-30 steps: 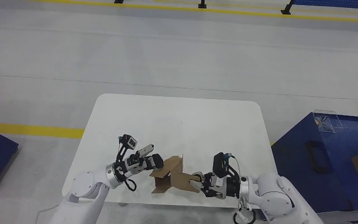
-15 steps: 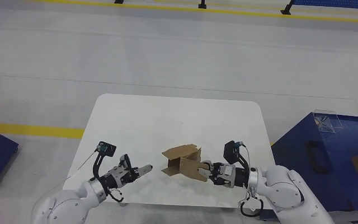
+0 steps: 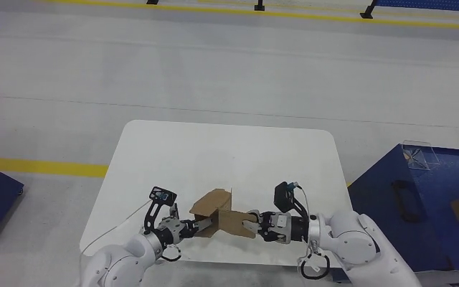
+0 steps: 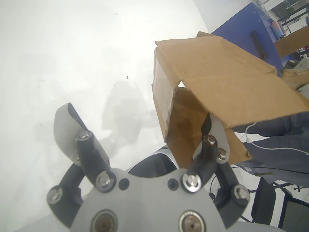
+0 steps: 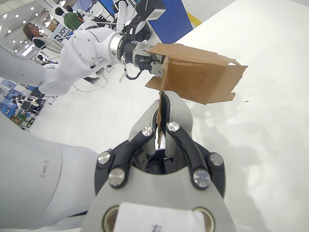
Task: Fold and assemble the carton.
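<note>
A brown cardboard carton [image 3: 217, 209], part-folded with an open end and loose flaps, is held just above the white table [image 3: 215, 151] near its front edge. My right gripper [image 5: 162, 102] is shut on a flap at one end of the carton [image 5: 200, 78]; it appears in the top view at the carton's right [image 3: 251, 223]. My left gripper [image 4: 137, 119] is open at the other end and straddles a wall of the carton [image 4: 217, 80]. One finger [image 4: 213, 131] is inside the opening, the other [image 4: 64, 121] is outside over the table. The left gripper [image 3: 196, 228] sits at the carton's left.
A blue cabinet [image 3: 409, 194] stands off the table's right side. The table's front edge runs just below both grippers. The far half of the table [image 3: 229, 143] is bare white surface.
The left gripper, which had pulled away to the left half a second ago, has come back to the carton's open end. The right gripper carried the carton slightly left.
</note>
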